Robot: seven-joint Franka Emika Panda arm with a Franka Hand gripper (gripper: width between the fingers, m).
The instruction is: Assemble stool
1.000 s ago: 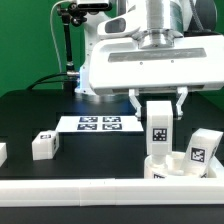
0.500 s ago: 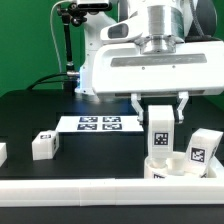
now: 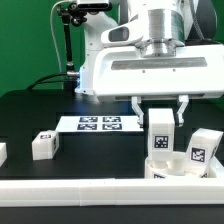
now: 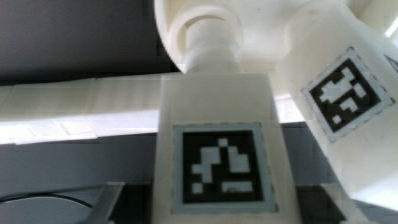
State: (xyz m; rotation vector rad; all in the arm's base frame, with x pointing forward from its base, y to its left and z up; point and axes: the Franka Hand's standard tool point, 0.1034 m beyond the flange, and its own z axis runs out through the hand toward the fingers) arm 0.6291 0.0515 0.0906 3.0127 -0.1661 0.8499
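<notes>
White plastic stool parts on a black surface [image 3: 40, 110], mid-assembly. The pincer [image 3: 160, 108] is clamped on an upright leg block [image 3: 160, 133], one finger on each flank, so the tagged face stays uncovered and the block's long axis stays vertical for insertion. The block stands over the seat disc [image 3: 160, 168], which lies by the surface's near edge, toward its corner on the exterior view's right, just behind the border rail [image 3: 90, 195]. The rail probably serves as a backstop that keeps the disc from sliding under downward pressure.

A second leg [image 3: 203, 148] stands on the same disc beside the held block, apparently already seated. A loose leg block [image 3: 43, 145] waits well apart, nearer the corner on the exterior view's left, clear of the arm's working space. The marker board [image 3: 100, 124] lies flat behind, mid-surface.

The wrist view shows the held block's end meeting the disc, but whether it is fully home cannot be told from so close.

Compared with one second earlier, the held block sits slightly lower against the disc and the fingers have shifted a little, consistent with pressing or turning the leg into its socket. All other parts are unchanged.
</notes>
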